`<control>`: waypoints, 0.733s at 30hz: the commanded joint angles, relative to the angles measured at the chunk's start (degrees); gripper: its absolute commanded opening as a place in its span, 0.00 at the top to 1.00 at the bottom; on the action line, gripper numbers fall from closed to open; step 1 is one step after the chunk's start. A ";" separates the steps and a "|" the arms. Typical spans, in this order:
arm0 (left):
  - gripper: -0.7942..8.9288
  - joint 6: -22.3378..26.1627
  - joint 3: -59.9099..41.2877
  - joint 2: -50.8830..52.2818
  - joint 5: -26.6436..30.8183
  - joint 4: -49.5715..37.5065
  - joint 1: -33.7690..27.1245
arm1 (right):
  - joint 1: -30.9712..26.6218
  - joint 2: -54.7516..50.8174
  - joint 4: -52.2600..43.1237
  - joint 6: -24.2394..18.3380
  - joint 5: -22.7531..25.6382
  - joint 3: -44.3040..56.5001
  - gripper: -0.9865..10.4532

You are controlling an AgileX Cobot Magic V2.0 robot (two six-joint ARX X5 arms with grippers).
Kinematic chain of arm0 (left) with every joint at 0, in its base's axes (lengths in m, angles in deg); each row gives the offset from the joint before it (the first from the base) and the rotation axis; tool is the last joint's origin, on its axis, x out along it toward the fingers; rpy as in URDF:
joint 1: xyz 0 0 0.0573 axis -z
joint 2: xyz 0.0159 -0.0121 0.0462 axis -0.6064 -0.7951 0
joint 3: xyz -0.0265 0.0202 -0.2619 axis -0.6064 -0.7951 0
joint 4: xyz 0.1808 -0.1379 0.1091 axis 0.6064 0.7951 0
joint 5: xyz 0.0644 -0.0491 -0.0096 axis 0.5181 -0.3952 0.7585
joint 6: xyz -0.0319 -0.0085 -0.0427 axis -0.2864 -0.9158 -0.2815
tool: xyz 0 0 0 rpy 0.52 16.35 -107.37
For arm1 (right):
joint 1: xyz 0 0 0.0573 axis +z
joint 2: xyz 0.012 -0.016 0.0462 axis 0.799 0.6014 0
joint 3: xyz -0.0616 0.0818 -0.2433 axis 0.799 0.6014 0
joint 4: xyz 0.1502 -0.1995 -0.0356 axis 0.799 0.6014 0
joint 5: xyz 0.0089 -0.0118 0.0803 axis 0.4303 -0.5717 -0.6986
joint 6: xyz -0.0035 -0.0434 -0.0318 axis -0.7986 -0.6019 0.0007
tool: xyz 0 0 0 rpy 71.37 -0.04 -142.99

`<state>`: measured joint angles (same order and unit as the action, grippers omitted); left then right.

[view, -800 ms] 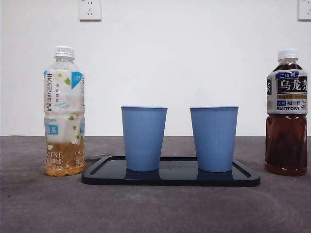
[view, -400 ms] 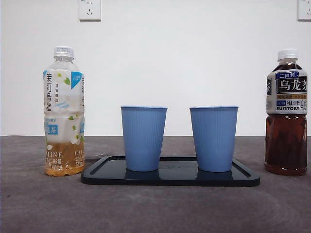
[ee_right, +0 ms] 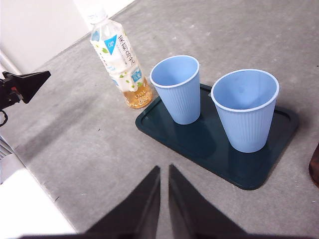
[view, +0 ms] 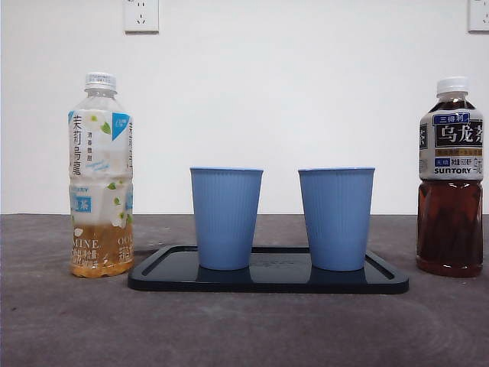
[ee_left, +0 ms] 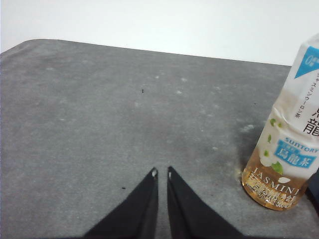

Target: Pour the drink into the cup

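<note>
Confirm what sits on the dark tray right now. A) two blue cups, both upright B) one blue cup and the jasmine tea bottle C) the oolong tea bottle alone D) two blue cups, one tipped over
A: both blue cups stand upright on the dark tray, with the jasmine tea bottle and the oolong tea bottle on the table beside it.

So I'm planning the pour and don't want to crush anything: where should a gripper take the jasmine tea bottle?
Grip the jasmine tea bottle around its labelled middle, probably coming level from the outer side, away from the tray. It stands upright, capped and mostly empty, so its thin wall may dent. The left gripper is nearest.
</note>
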<state>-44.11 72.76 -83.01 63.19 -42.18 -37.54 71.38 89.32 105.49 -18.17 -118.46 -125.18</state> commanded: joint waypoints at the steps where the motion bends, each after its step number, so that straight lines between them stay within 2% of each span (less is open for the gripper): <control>1: 0.89 0.63 -1.18 0.07 0.39 0.39 -0.11 | 0.28 0.13 -0.66 -0.50 0.02 -0.72 0.89; 18: 0.89 0.63 -1.18 0.07 0.39 0.39 -0.11 | 0.28 0.09 -0.77 -0.50 0.00 -0.70 0.89; 22: 0.89 0.63 -1.18 0.07 0.39 0.39 -0.11 | -1.51 -2.38 -1.42 -0.96 0.13 0.11 0.89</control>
<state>-44.09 72.76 -83.01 63.22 -42.18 -37.54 70.09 87.49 104.90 -18.26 -118.41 -125.05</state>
